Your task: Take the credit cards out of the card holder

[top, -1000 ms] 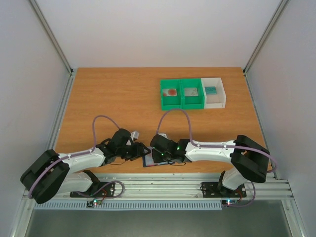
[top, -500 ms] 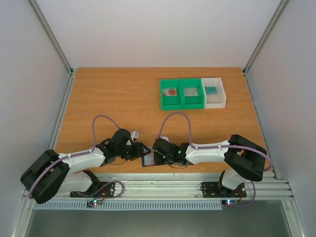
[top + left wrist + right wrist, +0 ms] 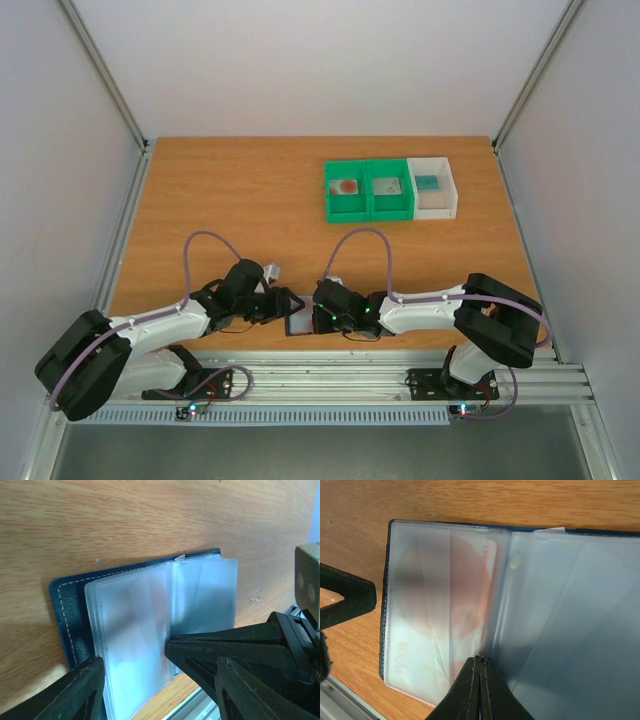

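The card holder (image 3: 298,324) lies open near the table's front edge, a navy cover (image 3: 65,610) with frosted clear sleeves (image 3: 420,580). A red credit card (image 3: 470,580) shows through a left-hand sleeve, and in the left wrist view it is only a faint red tint (image 3: 161,592). My right gripper (image 3: 481,658) is shut, its tips pressed at the fold between the sleeve pages; I cannot tell whether a sleeve is pinched. It reaches in from the right (image 3: 312,320). My left gripper (image 3: 160,690) is open and straddles the near end of the left sleeves (image 3: 290,303).
Two joined green bins (image 3: 368,208) and a white bin (image 3: 455,190) stand at the back right, each with a small flat card-like piece inside. The aluminium rail (image 3: 330,375) runs just in front of the holder.
My right gripper has closed and lowered a little onto the sleeves. The left jaws have opened somewhat wider. The holder has stayed where it was.
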